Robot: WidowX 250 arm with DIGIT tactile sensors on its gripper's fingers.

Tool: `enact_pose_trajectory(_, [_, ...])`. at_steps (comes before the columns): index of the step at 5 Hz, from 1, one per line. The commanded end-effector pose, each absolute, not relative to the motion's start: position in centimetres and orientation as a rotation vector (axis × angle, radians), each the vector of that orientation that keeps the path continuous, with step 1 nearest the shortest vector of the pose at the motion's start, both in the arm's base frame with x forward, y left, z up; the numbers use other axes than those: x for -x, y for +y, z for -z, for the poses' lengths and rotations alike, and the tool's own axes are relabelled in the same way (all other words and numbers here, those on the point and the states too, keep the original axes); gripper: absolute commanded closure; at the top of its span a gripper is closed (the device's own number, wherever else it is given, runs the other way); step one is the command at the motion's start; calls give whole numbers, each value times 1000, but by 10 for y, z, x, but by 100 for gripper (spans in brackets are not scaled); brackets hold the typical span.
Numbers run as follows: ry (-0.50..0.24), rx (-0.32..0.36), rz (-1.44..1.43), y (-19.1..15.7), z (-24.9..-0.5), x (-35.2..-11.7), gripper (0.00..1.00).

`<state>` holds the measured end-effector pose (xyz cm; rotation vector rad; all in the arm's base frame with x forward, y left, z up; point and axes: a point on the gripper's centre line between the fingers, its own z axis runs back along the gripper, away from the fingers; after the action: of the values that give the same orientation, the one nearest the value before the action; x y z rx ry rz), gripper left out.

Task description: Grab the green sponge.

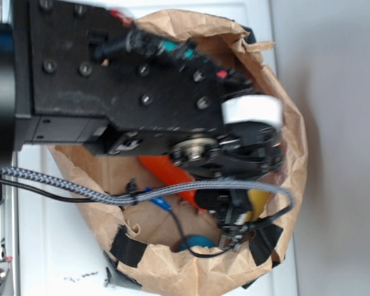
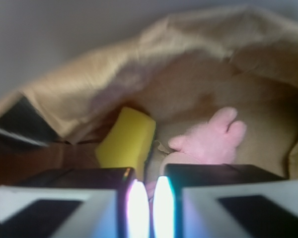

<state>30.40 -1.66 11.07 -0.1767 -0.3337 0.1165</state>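
White tabletop [image 1: 55, 246] is carrying a crumpled brown paper bag [image 1: 283, 92] with black tape along its rim, and the arm is reaching down into it. In the wrist view the gripper [image 2: 150, 208] is showing its two fingers nearly together, a thin slit between them, nothing held. Just beyond them a sponge [image 2: 126, 141] is standing on edge against the bag wall; it is reading yellow here, with a darker strip on its right side, so whether this is the green sponge cannot be confirmed. A pink plush toy [image 2: 211, 139] is lying just beside it. An orange item [image 1: 166, 172] and a blue item [image 1: 200, 242] are also showing inside. Recommended: widen the fingers first, straddle the sponge's faces, avoiding the plush.
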Motion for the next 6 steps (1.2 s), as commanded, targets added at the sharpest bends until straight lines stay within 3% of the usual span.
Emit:
enact_pose_trajectory(1, [-290, 291, 152, -19, -98, -328, 0])
enact_pose_trajectory(2, [-351, 224, 124, -33, -94, -344, 0])
enact_pose_trajectory(6, [-264, 62, 145, -63, -38, -358, 0])
